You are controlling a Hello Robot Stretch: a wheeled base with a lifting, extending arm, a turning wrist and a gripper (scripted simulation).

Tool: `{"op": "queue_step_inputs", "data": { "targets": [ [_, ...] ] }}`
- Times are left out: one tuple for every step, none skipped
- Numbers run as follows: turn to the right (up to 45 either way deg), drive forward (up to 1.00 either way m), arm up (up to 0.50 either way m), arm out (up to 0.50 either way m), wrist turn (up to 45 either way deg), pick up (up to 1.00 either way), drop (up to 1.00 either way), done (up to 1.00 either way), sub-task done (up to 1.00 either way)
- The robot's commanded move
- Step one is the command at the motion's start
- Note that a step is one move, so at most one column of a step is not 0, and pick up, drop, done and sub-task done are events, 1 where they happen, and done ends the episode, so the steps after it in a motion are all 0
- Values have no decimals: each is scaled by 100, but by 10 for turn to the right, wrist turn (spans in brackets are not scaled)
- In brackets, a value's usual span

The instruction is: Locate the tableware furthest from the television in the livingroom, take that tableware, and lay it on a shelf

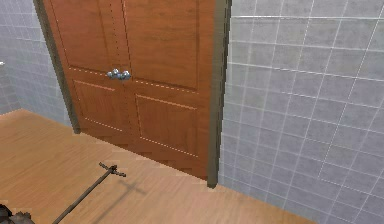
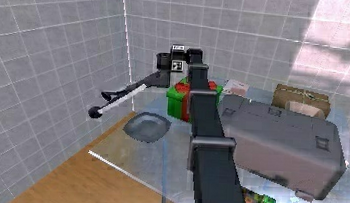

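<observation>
Bowl (image 2: 146, 129), grey and shallow, sits upright on the glass table (image 2: 110, 152), left of the grey case (image 2: 281, 145), which leaves it free for a pick. The arm (image 2: 209, 141) reaches out beside the case, judged an approach. The gripper (image 2: 97, 109) hangs further left of the case, above the bowl in the arm side view. Finger spacing cannot be told. Only bare wall lies behind the fingertips, so it holds nothing.

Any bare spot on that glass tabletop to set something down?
Free: near strip of the tabletop, between grey bowl and arm. Crowded: the arm side view's right, with grey case, cardboard box, and red-green box by the arm.
</observation>
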Motion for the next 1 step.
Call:
{"op": "queue_step_inputs", "data": {
  "targets": [
    [0, 0, 0, 0, 450, 0, 0, 0, 0]
  ]
}}
